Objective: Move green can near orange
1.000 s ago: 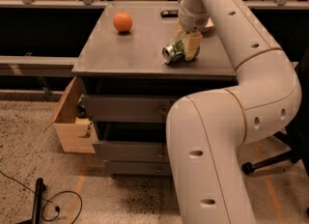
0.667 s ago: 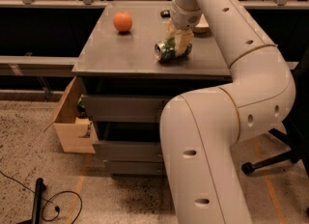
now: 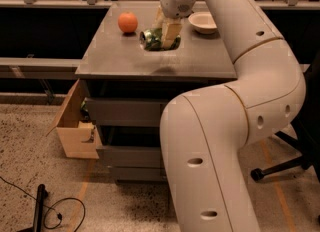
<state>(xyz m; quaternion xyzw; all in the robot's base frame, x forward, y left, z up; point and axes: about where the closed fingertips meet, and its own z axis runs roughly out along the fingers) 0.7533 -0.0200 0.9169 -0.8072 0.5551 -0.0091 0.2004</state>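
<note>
The green can (image 3: 153, 39) is held on its side above the grey table top (image 3: 125, 58), its silver end facing left. My gripper (image 3: 166, 32) comes down from above and is shut on the green can, with a tan finger (image 3: 171, 32) on its right side. The orange (image 3: 128, 22) sits on the table to the left of the can, a short gap away.
A shallow off-white bowl (image 3: 203, 22) stands on the table right of the gripper. My large white arm (image 3: 235, 101) fills the right foreground. An open cardboard box (image 3: 75, 126) sits on the floor at the left of the drawer unit. A black cable (image 3: 60, 213) lies on the floor.
My gripper has moved the green can leftward over the table, and it is now closer to the orange. My arm has moved aside, so the bowl now shows.
</note>
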